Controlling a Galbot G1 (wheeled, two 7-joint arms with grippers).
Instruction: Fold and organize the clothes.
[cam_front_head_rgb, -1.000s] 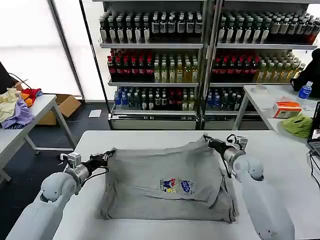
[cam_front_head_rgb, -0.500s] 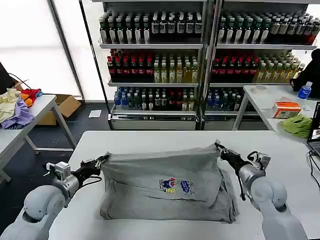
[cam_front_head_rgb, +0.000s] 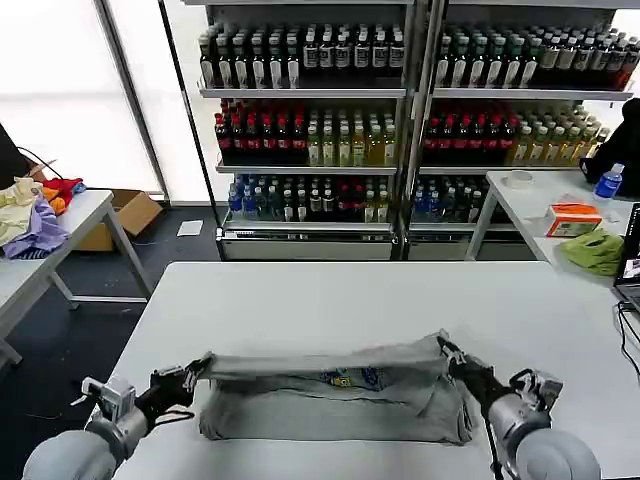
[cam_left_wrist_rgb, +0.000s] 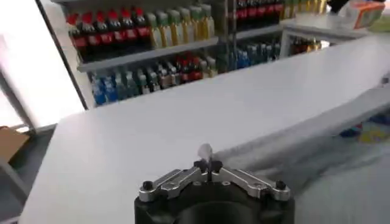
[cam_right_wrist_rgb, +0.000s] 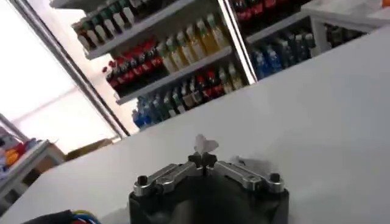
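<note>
In the head view, the grey shirt (cam_front_head_rgb: 335, 400) lies in the lower middle of the frame on the white tabletop (cam_front_head_rgb: 330, 300). Its far edge is lifted and stretched in a line between the two tools, above the lower layer, and the small coloured print (cam_front_head_rgb: 352, 377) shows just under that edge. I judge that one fold is in progress and not yet laid down; the edge must be placed and released, and more folds and the tidying remain. The left tool (cam_front_head_rgb: 193, 372) is at the lower left, closed on the left corner of the lifted edge, with its arm reaching in low from the bottom corner. The right tool (cam_front_head_rgb: 447, 353) is at the lower right, closed on the right corner, its arm also low and pointing inward.

In the left wrist view, the left tool (cam_left_wrist_rgb: 207, 164) sits at the bottom centre, its fingers pressed together on a small tuft of grey cloth; the shirt (cam_left_wrist_rgb: 317, 152) runs to the right of the frame.

In the right wrist view, the right tool (cam_right_wrist_rgb: 204, 157) is at the lower centre, pinching a similar tuft above the tabletop (cam_right_wrist_rgb: 317, 109).
</note>
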